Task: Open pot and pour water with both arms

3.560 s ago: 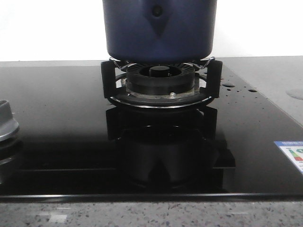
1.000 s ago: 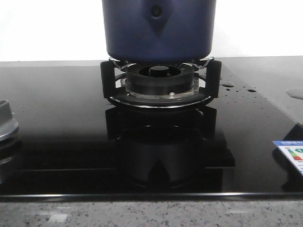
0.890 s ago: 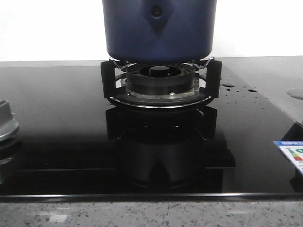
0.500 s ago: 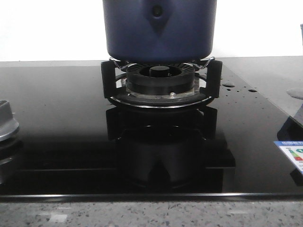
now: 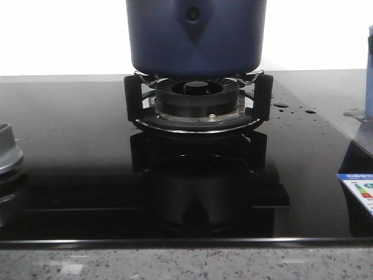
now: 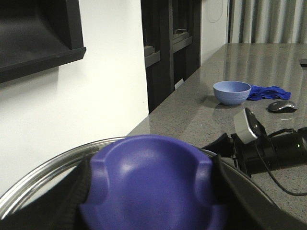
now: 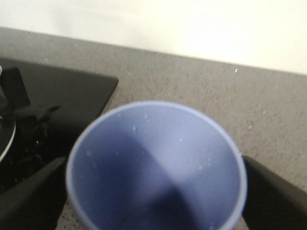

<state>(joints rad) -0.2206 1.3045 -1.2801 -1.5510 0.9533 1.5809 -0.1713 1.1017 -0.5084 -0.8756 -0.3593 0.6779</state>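
The dark navy-blue pot point(image 5: 196, 35) stands on the burner grate point(image 5: 198, 105); its top is cut off in the front view. My left gripper point(image 6: 151, 191) is shut on the blue lid knob point(image 6: 153, 177), with the lid's metal rim point(image 6: 43, 172) around it. I cannot tell whether the lid rests on the pot. My right gripper point(image 7: 156, 191) is shut on a pale blue cup point(image 7: 156, 167), mouth toward the camera, over the counter beside the hob. The cup's side shows at the right edge of the front view point(image 5: 369, 70).
The black glass hob point(image 5: 87, 151) has water drops near its right side point(image 5: 282, 106), a control knob point(image 5: 7, 154) at the left and a label point(image 5: 358, 189) at the right. A blue bowl point(image 6: 231, 92), blue cloth point(image 6: 266, 92) and mouse point(image 6: 281, 106) lie on the far counter.
The pale blue cup has come into the front view at the right edge, and its dark reflection has grown on the hob. The pot has not moved.
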